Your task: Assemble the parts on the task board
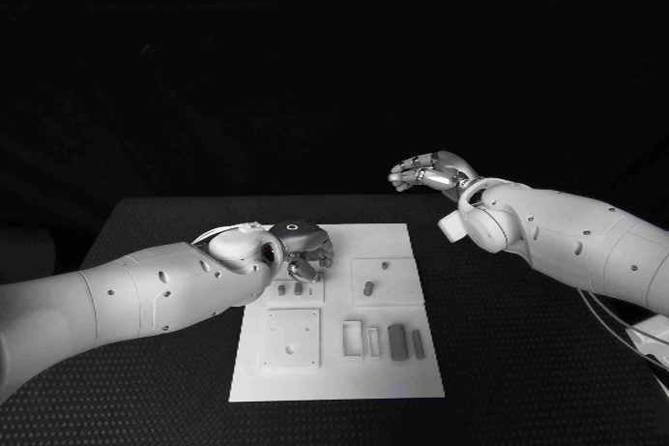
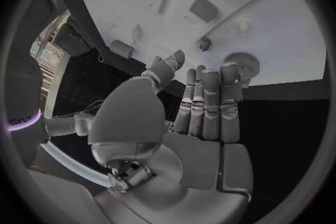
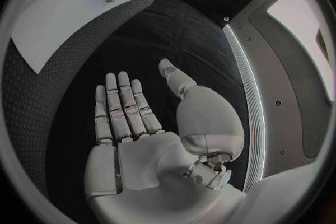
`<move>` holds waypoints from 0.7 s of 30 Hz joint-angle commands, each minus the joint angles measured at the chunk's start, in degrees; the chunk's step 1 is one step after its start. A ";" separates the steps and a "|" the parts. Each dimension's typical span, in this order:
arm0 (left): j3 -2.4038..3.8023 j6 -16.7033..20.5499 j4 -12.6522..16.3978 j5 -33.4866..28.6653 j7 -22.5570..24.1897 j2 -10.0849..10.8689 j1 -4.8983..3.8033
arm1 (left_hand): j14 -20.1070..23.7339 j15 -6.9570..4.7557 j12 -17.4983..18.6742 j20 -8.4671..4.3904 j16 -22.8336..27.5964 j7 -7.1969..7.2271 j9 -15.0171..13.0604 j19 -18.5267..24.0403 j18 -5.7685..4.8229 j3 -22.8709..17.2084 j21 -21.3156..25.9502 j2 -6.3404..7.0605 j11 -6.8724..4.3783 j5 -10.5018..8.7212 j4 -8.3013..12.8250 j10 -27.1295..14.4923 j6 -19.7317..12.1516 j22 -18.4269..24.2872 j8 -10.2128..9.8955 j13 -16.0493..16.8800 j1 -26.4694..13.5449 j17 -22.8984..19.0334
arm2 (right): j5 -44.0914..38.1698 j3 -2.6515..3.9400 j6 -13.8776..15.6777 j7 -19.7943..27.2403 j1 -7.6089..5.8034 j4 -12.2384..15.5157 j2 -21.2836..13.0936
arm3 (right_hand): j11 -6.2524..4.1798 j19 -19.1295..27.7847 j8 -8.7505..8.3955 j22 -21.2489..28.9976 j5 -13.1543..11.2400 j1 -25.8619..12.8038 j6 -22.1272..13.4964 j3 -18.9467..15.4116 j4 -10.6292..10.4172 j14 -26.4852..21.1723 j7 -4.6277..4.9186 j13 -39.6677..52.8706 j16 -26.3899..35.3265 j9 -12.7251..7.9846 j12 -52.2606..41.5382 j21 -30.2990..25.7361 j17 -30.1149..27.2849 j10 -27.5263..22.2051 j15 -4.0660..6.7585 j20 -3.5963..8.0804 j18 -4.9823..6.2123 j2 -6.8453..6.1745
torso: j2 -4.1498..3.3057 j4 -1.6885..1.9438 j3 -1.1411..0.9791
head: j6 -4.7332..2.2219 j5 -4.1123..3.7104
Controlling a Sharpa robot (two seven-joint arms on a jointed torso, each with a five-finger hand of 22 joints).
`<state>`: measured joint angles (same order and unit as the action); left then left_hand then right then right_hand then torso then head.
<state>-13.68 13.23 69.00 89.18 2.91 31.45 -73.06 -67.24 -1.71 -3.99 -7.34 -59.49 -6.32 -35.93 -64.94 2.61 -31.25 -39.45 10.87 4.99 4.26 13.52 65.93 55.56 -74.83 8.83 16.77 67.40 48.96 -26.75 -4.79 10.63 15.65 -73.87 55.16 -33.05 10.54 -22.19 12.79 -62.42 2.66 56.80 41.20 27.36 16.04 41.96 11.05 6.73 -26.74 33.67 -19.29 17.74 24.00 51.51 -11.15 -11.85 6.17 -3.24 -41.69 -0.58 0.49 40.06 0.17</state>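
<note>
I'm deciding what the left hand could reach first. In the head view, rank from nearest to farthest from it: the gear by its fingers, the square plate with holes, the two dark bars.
1. Gear, at the left hand's fingertips.
2. Square plate with holes, lower on the task board.
3. Two dark bars, toward the board's right edge.

A black tabletop (image 1: 154, 388) with a fine dotted texture spreads across the lower half of the head view, its far edge meeting a dark, featureless background. The same textured black surface (image 3: 175, 33) appears in the right wrist view. At the right edge of the head view, thin pale cables (image 1: 627, 320) run beside the tabletop.
</note>
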 commanded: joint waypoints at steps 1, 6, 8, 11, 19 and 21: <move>0.01 -1.47 -0.39 2.64 -0.80 -0.28 0.21 | 0.28 0.09 0.11 0.01 -0.65 0.21 0.16 -0.33 4.89 -0.10 -0.56 -0.09 -0.15 0.07 -0.30 0.58 -0.44 -0.32 0.02 -0.08 0.60 -0.12 | -0.40 0.04 -0.56 0.35 0.01 0.30 -0.06 | 0.09 0.25 0.30 -0.07 0.05 -0.04 -0.38 -0.36 -0.01 0.14 2.26 -0.10 0.27 -0.10 0.20 -0.19 0.08 0.26 -0.26 -0.12 -0.38 0.37 | 0.03 0.05 -0.01 | 0.17 -0.13; 0.01 -0.42 -1.06 2.64 -0.95 -0.51 0.46 | 0.46 0.09 0.17 0.02 -1.24 0.19 0.39 -0.34 5.01 -0.44 -0.74 -0.20 -0.14 0.28 -0.36 0.57 -0.57 -0.70 0.04 -0.24 0.87 -0.37 | -0.44 0.04 -0.54 0.33 0.01 0.45 -0.10 | 0.09 0.25 0.30 -0.07 0.05 -0.04 -0.38 -0.36 -0.02 0.14 2.26 -0.10 0.27 -0.10 0.20 -0.20 0.08 0.26 -0.26 -0.12 -0.38 0.37 | 0.01 0.13 0.02 | 0.25 -0.30; 0.01 -0.52 -1.28 2.64 -1.06 -0.62 0.49 | 0.47 0.10 0.20 0.03 -1.42 0.18 0.45 -0.37 5.04 -0.53 -0.79 -0.22 -0.13 0.31 -0.40 0.51 -0.57 -0.79 0.06 -0.29 0.91 -0.44 | -0.46 0.04 -0.55 0.33 0.01 0.50 -0.10 | 0.09 0.25 0.30 -0.07 0.05 -0.04 -0.38 -0.36 -0.02 0.14 2.26 -0.10 0.27 -0.10 0.20 -0.20 0.08 0.26 -0.26 -0.12 -0.38 0.37 | 0.01 0.12 0.04 | 0.27 -0.32; 0.02 -0.38 -1.69 2.64 -1.08 -0.79 0.61 | 0.43 0.12 0.22 0.04 -1.75 0.13 0.54 -0.49 5.10 -0.64 -0.92 -0.31 -0.11 0.33 -0.53 0.44 -0.57 -0.95 0.11 -0.38 0.91 -0.54 | -0.47 0.04 -0.56 0.32 0.01 0.60 -0.12 | 0.09 0.25 0.31 -0.08 0.04 -0.05 -0.38 -0.37 -0.02 0.14 2.26 -0.11 0.27 -0.10 0.20 -0.20 0.09 0.27 -0.26 -0.13 -0.38 0.36 | 0.01 0.08 0.02 | 0.34 -0.32; 0.02 -1.14 -2.84 2.64 -1.36 -1.28 1.14 | 0.37 0.17 0.21 0.06 -2.40 0.07 0.75 -0.72 5.26 -0.94 -1.17 -0.76 -0.06 0.37 -0.72 0.29 -0.69 -1.19 0.16 -0.56 1.07 -0.82 | -0.53 0.04 -0.54 0.30 0.00 0.91 -0.26 | 0.09 0.24 0.32 -0.11 0.04 -0.09 -0.38 -0.38 -0.04 0.15 2.27 -0.14 0.29 -0.11 0.20 -0.22 0.11 0.27 -0.25 -0.12 -0.38 0.36 | 0.03 0.11 0.02 | 0.51 -0.48; 0.02 -1.01 -3.12 2.64 -1.31 -1.44 1.29 | 0.37 0.17 0.20 0.07 -2.51 0.08 0.79 -0.76 5.30 -0.99 -1.21 -0.84 -0.06 0.38 -0.74 0.29 -0.71 -1.22 0.16 -0.59 1.11 -0.88 | -0.53 0.04 -0.54 0.29 0.00 0.99 -0.30 | 0.09 0.23 0.32 -0.11 0.05 -0.10 -0.38 -0.38 -0.04 0.15 2.27 -0.15 0.29 -0.11 0.20 -0.23 0.12 0.27 -0.25 -0.12 -0.38 0.36 | 0.00 0.12 0.01 | 0.56 -0.59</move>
<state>-13.67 12.76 65.96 91.25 1.72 30.23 -71.88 -67.05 -1.52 -3.99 -7.25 -61.68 -6.34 -35.19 -65.44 2.62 -31.89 -40.44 10.10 4.67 4.26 12.89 66.24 55.16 -74.94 8.83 16.26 68.16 48.12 -26.88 -4.79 10.63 15.66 -73.87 56.02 -33.31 10.54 -22.19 12.79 -62.46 2.66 56.80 41.20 27.36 16.04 41.96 11.05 6.63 -26.74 33.63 -19.29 17.74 24.07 51.51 -11.15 -11.85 6.17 -3.24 -41.67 -0.48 0.51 40.54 -0.33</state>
